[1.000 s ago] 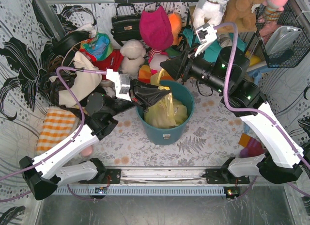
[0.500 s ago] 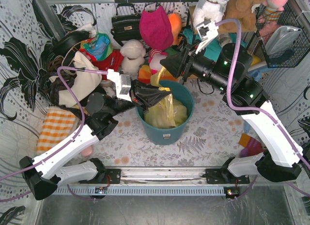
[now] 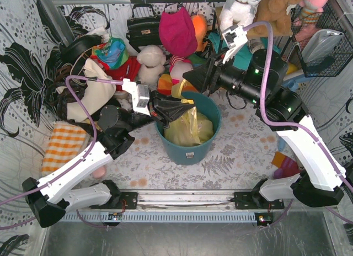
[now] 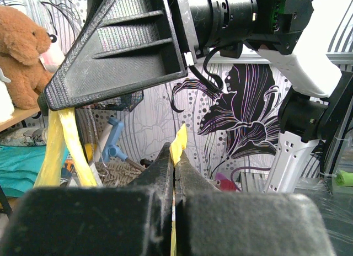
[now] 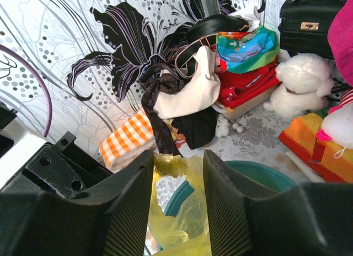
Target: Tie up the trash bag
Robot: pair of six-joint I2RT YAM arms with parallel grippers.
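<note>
Loosening at right claw (image 5: 177, 158); holding at left claw (image 4: 174, 156).
Spread wider than a second ago on the right, with a flap of the bag (image 3: 190, 129) slack between the fingers; pressed together on the left, pinching the other flap. Stands in the bin (image 3: 214, 110) below, mouth drawn up. Suggests a pull just finished; no knot visible yet.

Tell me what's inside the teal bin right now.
The yellow-green trash bag sits inside the teal bin, crumpled white paper showing through it. The bag covers the bin's bottom, so anything beneath it cannot be seen.
</note>
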